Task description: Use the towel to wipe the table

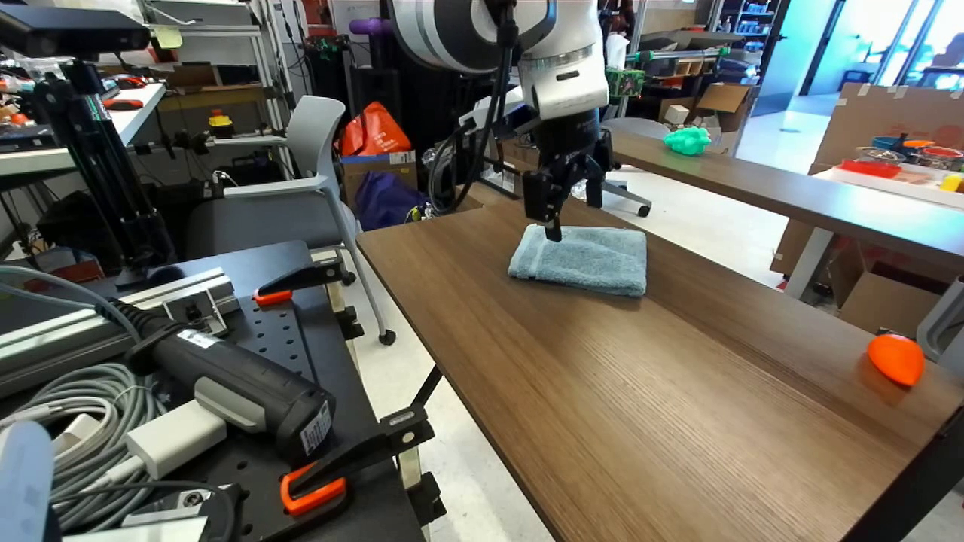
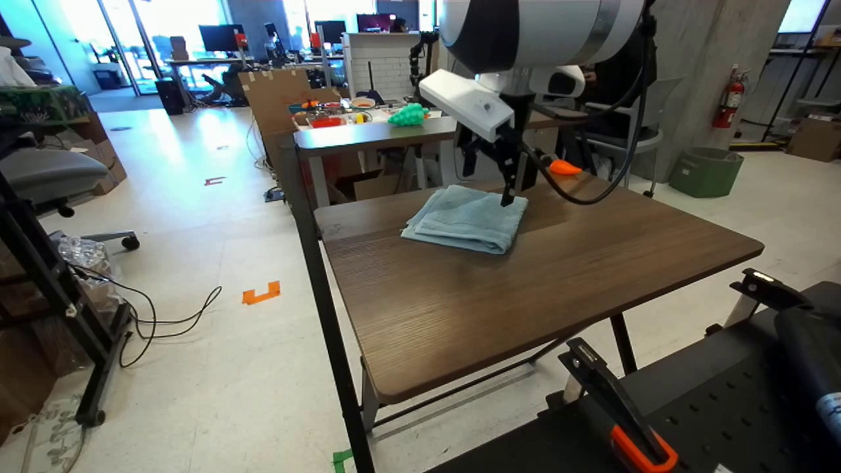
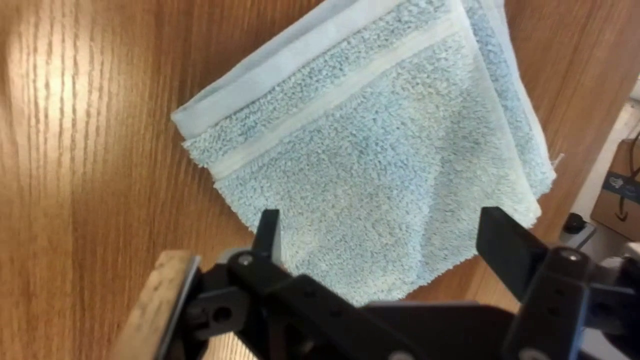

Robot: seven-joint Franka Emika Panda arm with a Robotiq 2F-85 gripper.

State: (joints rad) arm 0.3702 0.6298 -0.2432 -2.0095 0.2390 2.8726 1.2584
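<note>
The towel [image 1: 584, 260] is a folded light blue-grey cloth lying flat on the dark brown wood-grain table [image 1: 572, 391]. It also lies on the table [image 2: 525, 282] in an exterior view, where the towel [image 2: 466, 220] shows layered folds. In the wrist view the towel [image 3: 360, 165] fills the middle, with one corner pointing toward the gripper. My gripper [image 3: 380, 212] is open, its two black fingers wide apart with nothing held between them. In both exterior views the gripper [image 1: 574, 214] [image 2: 487, 187] points down over the towel. The lower fingertip does not touch the cloth.
An orange object [image 1: 896, 360] [image 2: 564, 167] lies on the same table. A second table [image 1: 791, 188] with a green object [image 1: 687, 141] stands alongside. A black cart [image 1: 263, 339] with clamps [image 1: 354, 459], a corded tool and cables stands near the table's other side.
</note>
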